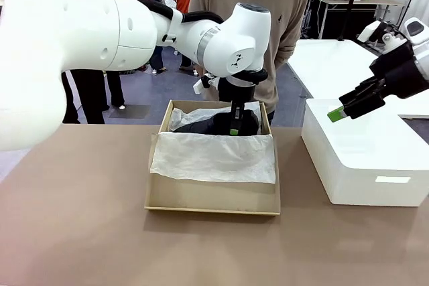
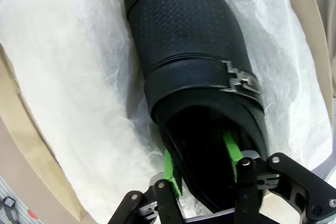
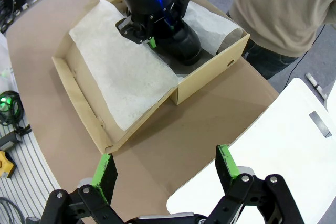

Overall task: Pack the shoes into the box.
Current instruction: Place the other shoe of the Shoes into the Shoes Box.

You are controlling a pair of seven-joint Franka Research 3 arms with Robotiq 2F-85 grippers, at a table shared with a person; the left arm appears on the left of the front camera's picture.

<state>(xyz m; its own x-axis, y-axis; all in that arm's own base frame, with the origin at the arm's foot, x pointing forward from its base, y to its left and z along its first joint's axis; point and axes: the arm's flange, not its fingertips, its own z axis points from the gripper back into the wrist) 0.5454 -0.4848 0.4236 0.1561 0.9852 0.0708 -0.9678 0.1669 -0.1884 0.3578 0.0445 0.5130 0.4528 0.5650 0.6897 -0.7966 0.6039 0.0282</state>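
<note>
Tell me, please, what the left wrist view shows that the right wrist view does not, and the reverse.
Left wrist view: the shoe close up, with its metal buckle, and the left pincer with one green pad outside the shoe's opening and one inside it.
Right wrist view: the right pincer hanging open over the table, plus the white box, the person and the whole cardboard box.
Both: the shoe lying on white tissue paper in the cardboard box, with the left pincer at it.

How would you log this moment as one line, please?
left gripper: astride black buckled shoe in cardboard shoebox | right gripper: open near white box
</note>
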